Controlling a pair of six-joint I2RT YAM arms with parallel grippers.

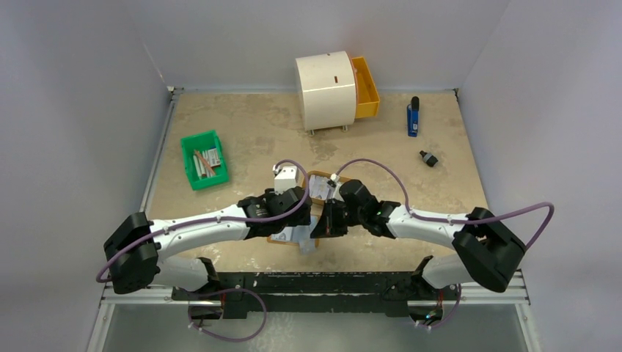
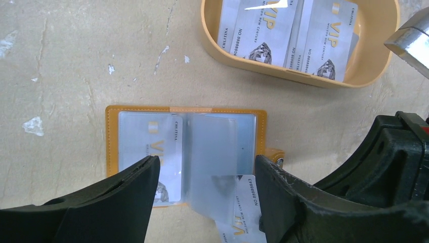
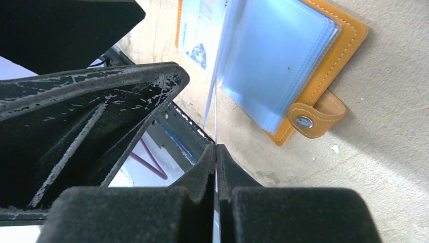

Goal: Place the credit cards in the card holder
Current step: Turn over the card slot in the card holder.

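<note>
The card holder [image 2: 112,147] lies open on the table, orange-tan with clear sleeves; its snap tab [image 3: 304,121] shows in the right wrist view. One credit card [image 2: 152,147] sits in its left page. Another credit card [image 2: 246,210] sticks out of the near edge, its top under a lifted clear sleeve [image 2: 212,152]. My left gripper [image 2: 206,167] hangs open over the holder, one finger on each side of that sleeve. My right gripper [image 3: 216,148] is shut on the card under the lifted sleeve. From above, both grippers [image 1: 297,202] [image 1: 323,224] meet over the holder [image 1: 279,239].
A tan oval tray [image 2: 212,43] just beyond the holder contains several more cards [image 2: 263,30]. A green bin [image 1: 204,159] of sticks stands at the left. A white cabinet [image 1: 326,89] with an orange drawer is at the back, with a blue tool [image 1: 413,117] to its right.
</note>
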